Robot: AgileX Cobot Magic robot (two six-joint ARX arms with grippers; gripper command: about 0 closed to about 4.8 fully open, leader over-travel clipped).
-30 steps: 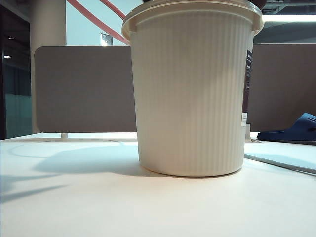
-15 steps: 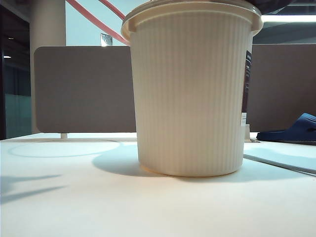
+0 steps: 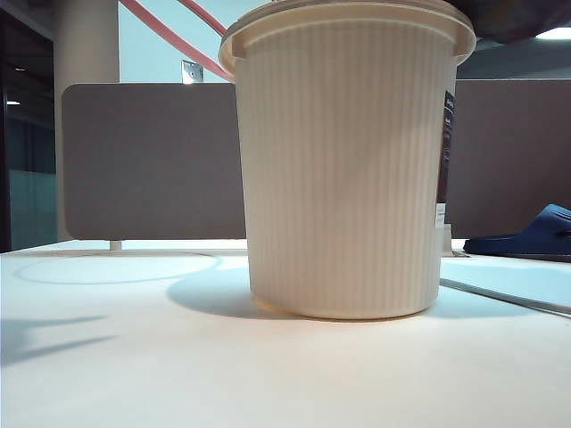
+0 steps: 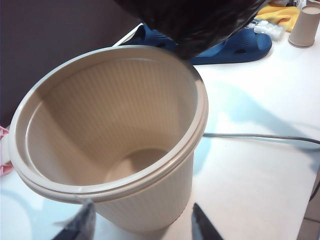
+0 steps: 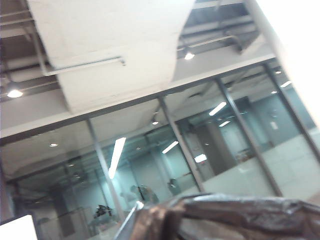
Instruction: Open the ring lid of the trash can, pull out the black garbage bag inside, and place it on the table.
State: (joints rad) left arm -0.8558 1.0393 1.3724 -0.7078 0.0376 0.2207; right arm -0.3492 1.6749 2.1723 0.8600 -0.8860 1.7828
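The cream ribbed trash can (image 3: 343, 169) stands upright on the white table (image 3: 178, 366). Its inside (image 4: 107, 120) shows bare walls and bottom. The black garbage bag (image 4: 195, 20) hangs above the can's far rim, and shows as a dark shape (image 3: 513, 13) at the top right of the exterior view. My right gripper (image 5: 150, 225) points up at the ceiling, shut on the bag's crinkled plastic (image 5: 230, 217). My left gripper (image 4: 142, 227) is open, its fingertips (image 4: 82, 225) straddling the can's near side. The pink ring lid (image 4: 4, 169) sticks up open from the can's rim.
A dark blue slipper (image 3: 535, 234) lies on the table to the right behind the can. A paper cup (image 4: 305, 27) and yellow cloth (image 4: 282, 12) sit beyond it. A grey cable (image 4: 260, 136) crosses the table. A brown-grey partition (image 3: 152, 160) closes the back.
The dark bag above the can's rim has swung to the right, off the middle of the can. Its shadow on the table has shrunk. The left gripper has stayed put.
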